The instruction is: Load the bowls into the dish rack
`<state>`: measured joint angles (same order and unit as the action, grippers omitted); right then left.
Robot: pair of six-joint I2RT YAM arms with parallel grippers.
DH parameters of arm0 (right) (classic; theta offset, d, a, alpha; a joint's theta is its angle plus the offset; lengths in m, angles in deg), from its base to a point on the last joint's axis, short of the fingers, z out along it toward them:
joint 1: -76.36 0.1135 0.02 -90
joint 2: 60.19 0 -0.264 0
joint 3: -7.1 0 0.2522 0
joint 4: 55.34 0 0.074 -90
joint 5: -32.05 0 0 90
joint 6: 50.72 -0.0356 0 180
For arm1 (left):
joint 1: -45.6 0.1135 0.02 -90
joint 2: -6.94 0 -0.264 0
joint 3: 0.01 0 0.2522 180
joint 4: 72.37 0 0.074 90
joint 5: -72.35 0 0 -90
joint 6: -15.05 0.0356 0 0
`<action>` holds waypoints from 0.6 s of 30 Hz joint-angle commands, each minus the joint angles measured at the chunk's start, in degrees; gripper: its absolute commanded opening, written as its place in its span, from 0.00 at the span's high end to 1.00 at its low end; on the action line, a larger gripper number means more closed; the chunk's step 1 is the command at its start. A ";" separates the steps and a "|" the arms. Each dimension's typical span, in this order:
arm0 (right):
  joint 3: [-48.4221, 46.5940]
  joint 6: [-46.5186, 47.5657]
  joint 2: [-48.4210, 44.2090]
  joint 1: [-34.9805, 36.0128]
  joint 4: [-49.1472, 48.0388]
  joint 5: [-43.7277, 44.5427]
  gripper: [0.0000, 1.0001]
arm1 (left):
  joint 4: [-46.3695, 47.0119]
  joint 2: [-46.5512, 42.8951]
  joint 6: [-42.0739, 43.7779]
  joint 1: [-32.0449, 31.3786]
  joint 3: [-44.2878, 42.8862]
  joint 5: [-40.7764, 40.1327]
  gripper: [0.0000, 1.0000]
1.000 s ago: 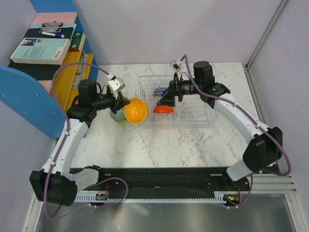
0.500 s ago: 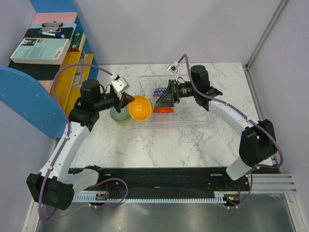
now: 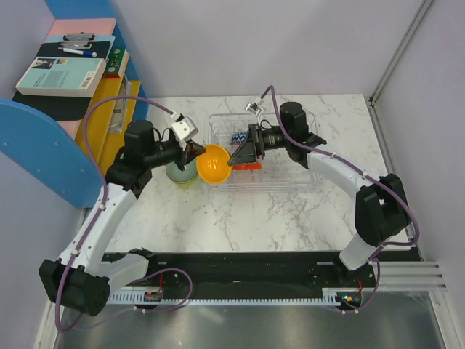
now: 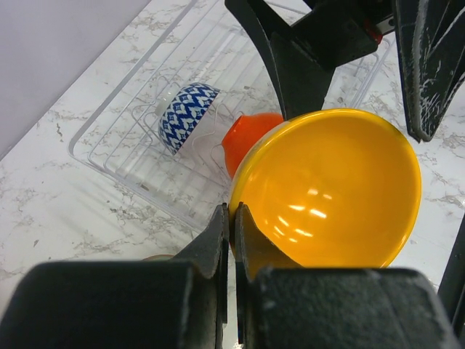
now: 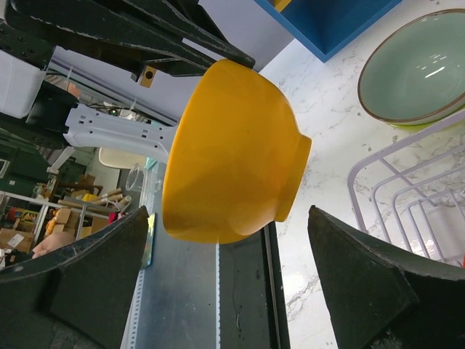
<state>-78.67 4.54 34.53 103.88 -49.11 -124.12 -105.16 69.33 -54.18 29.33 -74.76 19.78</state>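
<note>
My left gripper (image 3: pixel 197 154) (image 4: pixel 232 211) is shut on the rim of the yellow-orange bowl (image 3: pixel 213 163) (image 4: pixel 334 189), holding it tipped on its side in the air at the left end of the dish rack (image 3: pixel 290 179) (image 4: pixel 116 156). My right gripper (image 3: pixel 236 156) (image 5: pixel 229 218) stands open and faces the outside of the yellow-orange bowl (image 5: pixel 229 153), a finger on each side and clear of it. In the rack lie a blue-white zigzag bowl (image 3: pixel 238 138) (image 4: pixel 185 115) and a red-orange bowl (image 3: pixel 251 165) (image 4: pixel 247 134). A pale mint bowl (image 3: pixel 178 173) (image 5: pixel 421 69) sits nested in a lime one on the table left of the rack.
A blue shelf unit (image 3: pixel 43 145) with books (image 3: pixel 62 73) stands at the far left of the marble table. Grey walls close off the back and right side. Both arms meet over the rack's left end.
My left arm has carried the yellow-orange bowl rightward to the rack's left end. The right gripper has shifted left toward the bowl, staying open.
</note>
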 commanded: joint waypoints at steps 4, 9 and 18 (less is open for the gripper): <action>0.03 0.11 2.05 1.12 -2.84 -1.41 0.02 | 4.61 -1.04 -2.49 -0.69 -0.36 0.01 0.98; 0.02 -1.81 2.23 1.47 -5.12 -2.21 0.02 | 4.61 -0.87 -2.41 -1.04 -0.27 0.19 0.98; 0.20 -4.54 2.31 1.65 -8.29 -2.56 0.06 | 5.05 -0.78 -2.14 -1.48 0.96 -0.08 0.98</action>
<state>-78.67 1.11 36.65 105.13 -53.02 -125.02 -103.91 69.35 -54.61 28.26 -74.08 19.70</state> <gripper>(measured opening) 0.954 0.037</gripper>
